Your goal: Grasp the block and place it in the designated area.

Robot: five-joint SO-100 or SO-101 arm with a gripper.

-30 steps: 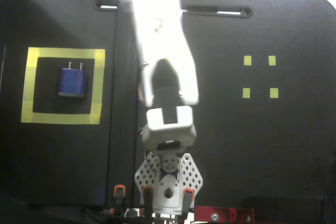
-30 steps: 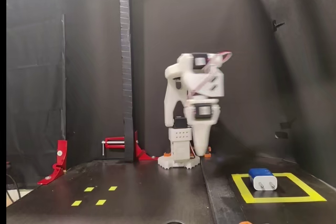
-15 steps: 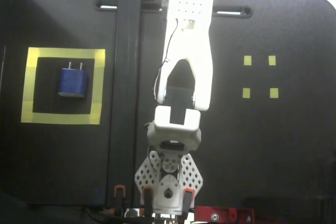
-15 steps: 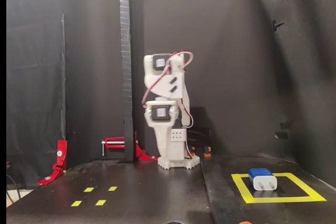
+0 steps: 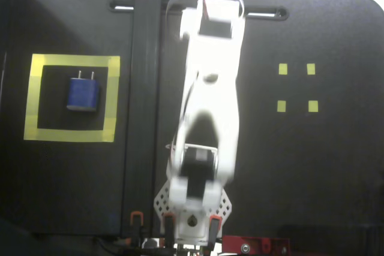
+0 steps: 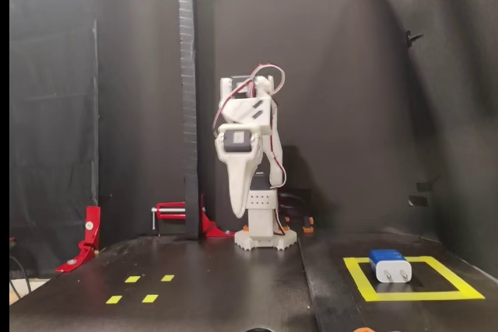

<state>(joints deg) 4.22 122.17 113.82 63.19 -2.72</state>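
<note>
The dark blue block (image 5: 82,94) with two pale prongs lies inside the designated area (image 5: 72,63), a large yellow tape square, at the left of a fixed view. In the other fixed view the block (image 6: 389,264) rests in the same square (image 6: 405,296) at the lower right. The white arm (image 5: 210,88) stands folded at the table's middle, blurred by motion. My gripper (image 6: 236,211) hangs tip down in front of the arm's base, far from the block. Its fingers taper to one tip with nothing between them.
Four small yellow tape squares (image 5: 282,69) mark the opposite side of the black table, also seen as yellow marks (image 6: 132,280). A tall black post (image 6: 185,99) stands beside the arm's base. Red clamps (image 6: 87,235) sit at the back left. Dark walls close the scene.
The arm swung back from the block's side to the centre and drew in, bringing the gripper tip-down before the base. The block has stayed in the yellow square.
</note>
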